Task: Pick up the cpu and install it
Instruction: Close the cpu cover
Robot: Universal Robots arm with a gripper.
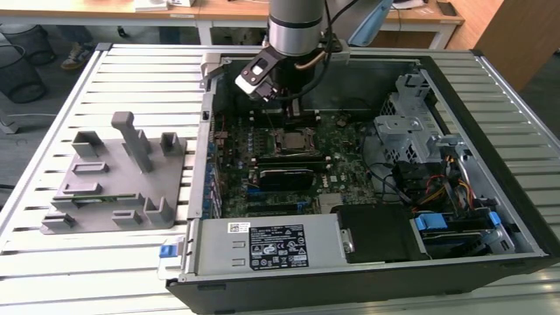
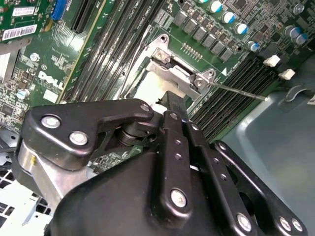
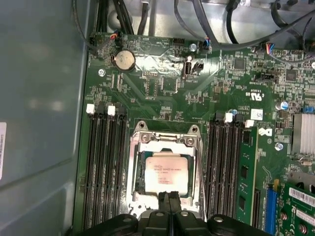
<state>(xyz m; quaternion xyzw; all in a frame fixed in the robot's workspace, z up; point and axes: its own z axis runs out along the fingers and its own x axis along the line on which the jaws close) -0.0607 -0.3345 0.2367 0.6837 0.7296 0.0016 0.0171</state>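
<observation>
In the socket (image 3: 134,162) on the green board (image 3: 162,93) the chip (image 3: 167,172) lies flat; the gripper (image 3: 170,195) hangs over one edge, fingers pressed together, holding nothing; likely light, stiff, fragile underneath; best pinched by opposite edges.

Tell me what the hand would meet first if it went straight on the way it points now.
Most likely the cpu lying in the motherboard socket: in the first wrist view the hand points at the chip's edge. Depth is unclear, so the socket's rim could come first.

Slatted table (image 1: 131,72): computer case (image 1: 350,292), grey fixture (image 1: 114,193)
</observation>
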